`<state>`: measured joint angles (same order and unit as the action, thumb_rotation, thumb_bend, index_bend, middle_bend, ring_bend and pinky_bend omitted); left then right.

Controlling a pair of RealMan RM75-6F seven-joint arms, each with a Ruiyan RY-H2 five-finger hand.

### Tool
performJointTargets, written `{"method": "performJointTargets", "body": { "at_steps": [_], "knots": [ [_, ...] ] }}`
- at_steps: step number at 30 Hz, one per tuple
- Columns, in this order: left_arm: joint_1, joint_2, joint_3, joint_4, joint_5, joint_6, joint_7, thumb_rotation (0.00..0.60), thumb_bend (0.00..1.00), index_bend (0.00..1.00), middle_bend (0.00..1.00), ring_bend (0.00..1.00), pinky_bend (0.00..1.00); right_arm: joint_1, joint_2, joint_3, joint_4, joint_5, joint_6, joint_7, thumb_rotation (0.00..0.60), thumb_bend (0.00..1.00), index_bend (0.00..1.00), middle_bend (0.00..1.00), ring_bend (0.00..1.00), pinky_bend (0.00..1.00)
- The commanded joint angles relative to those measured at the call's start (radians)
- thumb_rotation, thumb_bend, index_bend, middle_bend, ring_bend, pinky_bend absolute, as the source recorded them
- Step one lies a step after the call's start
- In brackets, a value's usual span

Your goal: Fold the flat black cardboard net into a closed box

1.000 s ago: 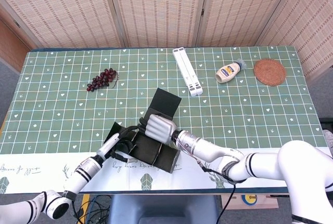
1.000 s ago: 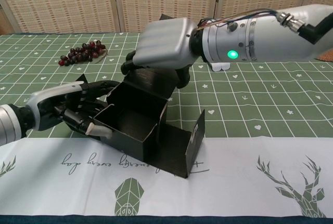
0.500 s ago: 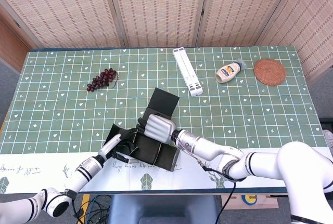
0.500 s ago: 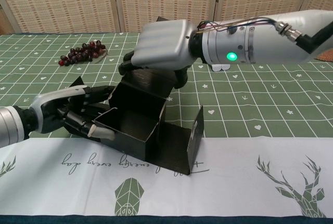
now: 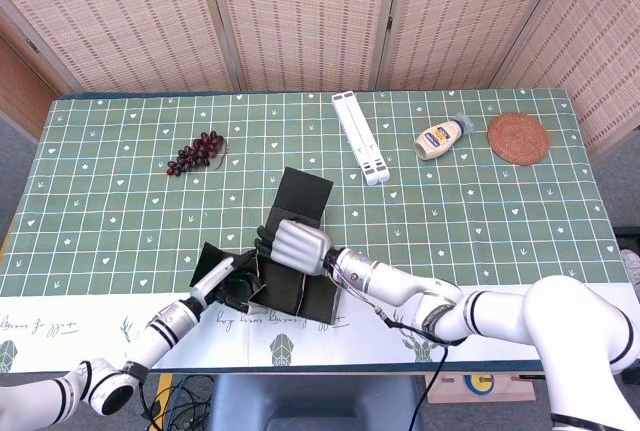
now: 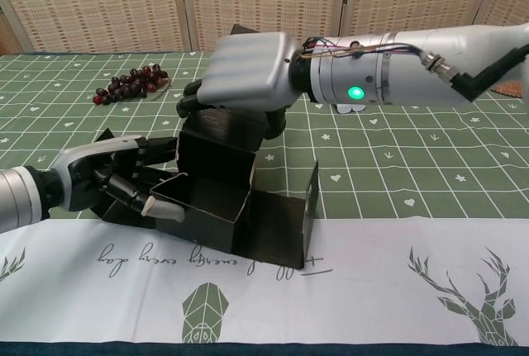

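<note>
- Counter (image 5: 480, 201): green gridded cloth filling most of the head view, with a white printed strip along its lower edge.
- Black cardboard net (image 5: 285, 286) (image 6: 216, 199): lower centre of the head view, lower left of centre in the chest view. I judge it about half folded: walls stand around an open cavity, one flap (image 6: 311, 211) stands at the right end, a back panel (image 5: 305, 194) runs toward the upper part of the frame. Long axis in the head view goes from lower centre up toward the upper right.
- Right hand (image 5: 297, 245) (image 6: 245, 71): on top of the net's upper wall, fingers curled over its edge and gripping it. The nearer hand to the standing flap; the flap lies to its lower right in the chest view.
- Left hand (image 5: 232, 286) (image 6: 116, 178): at the net's left side, fingers bent against the left wall; I read it as bracing or pinching that wall, but cannot tell for certain.
- Views: the chest view shows the open cavity and the standing flap; the head view alone shows the back panel's full length.
- White folding stand (image 5: 360, 137), wicker coaster (image 5: 518, 137), sauce bottle (image 5: 441, 136), grapes (image 5: 197, 152): upper part of the frame, well apart from the net.
</note>
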<state>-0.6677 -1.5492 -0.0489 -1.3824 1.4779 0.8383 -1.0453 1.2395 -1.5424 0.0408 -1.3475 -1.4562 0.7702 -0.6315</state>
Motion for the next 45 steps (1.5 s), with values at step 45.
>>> {"method": "performJointTargets", "body": {
  "at_steps": [45],
  "knots": [
    [0.012, 0.043, -0.014, -0.064, -0.033, 0.0, 0.026, 0.6, 0.0, 0.22, 0.23, 0.45, 0.54, -0.133, 0.092, 0.069, -0.153, -0.006, 0.094, 0.222, 0.6, 0.26, 0.0, 0.0, 0.7, 0.97]
  ]
}}
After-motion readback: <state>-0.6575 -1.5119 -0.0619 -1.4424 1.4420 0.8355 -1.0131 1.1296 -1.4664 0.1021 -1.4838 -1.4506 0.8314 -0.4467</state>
